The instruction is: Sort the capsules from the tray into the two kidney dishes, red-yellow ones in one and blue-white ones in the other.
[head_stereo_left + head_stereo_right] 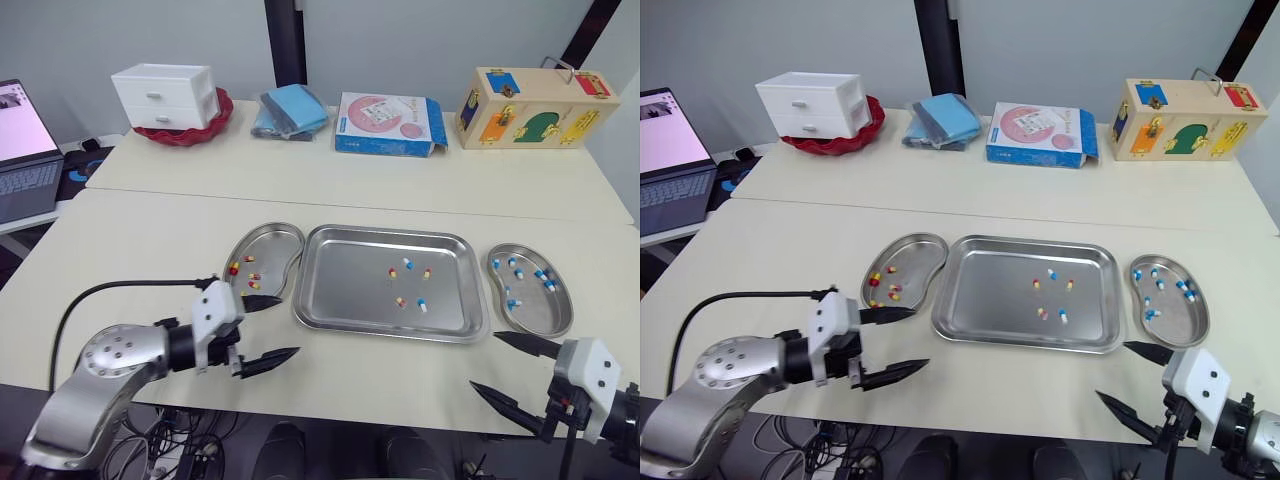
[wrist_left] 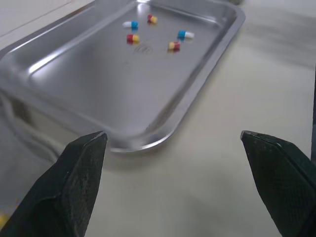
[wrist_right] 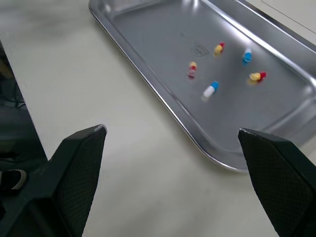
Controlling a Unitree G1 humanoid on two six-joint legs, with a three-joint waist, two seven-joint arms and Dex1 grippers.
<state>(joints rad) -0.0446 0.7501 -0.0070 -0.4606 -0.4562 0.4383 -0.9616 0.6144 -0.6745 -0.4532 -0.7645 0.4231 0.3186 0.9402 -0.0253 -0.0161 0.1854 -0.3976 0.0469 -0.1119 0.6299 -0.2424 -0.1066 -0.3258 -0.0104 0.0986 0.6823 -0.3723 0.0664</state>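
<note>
A steel tray (image 1: 340,290) lies mid-table with several capsules, red-yellow (image 1: 393,272) and blue-white (image 1: 422,306) mixed. The left kidney dish (image 1: 275,243) holds several red-yellow capsules (image 1: 234,268). The right kidney dish (image 1: 540,310) holds several blue-white capsules (image 1: 514,271). My left gripper (image 1: 270,331) is open, empty, just in front of the left dish near the tray's front left corner. My right gripper (image 1: 515,372) is open, empty, at the table's front edge below the right dish. Both wrist views look across the tray (image 2: 113,79) (image 3: 163,44).
On the rear table stand a white drawer unit (image 1: 165,96) on a red plate, folded blue cloths (image 1: 292,110), a blue-pink box (image 1: 388,123) and a wooden latch box (image 1: 535,108). A laptop (image 1: 22,150) sits far left. A black cable (image 1: 110,290) loops over my left arm.
</note>
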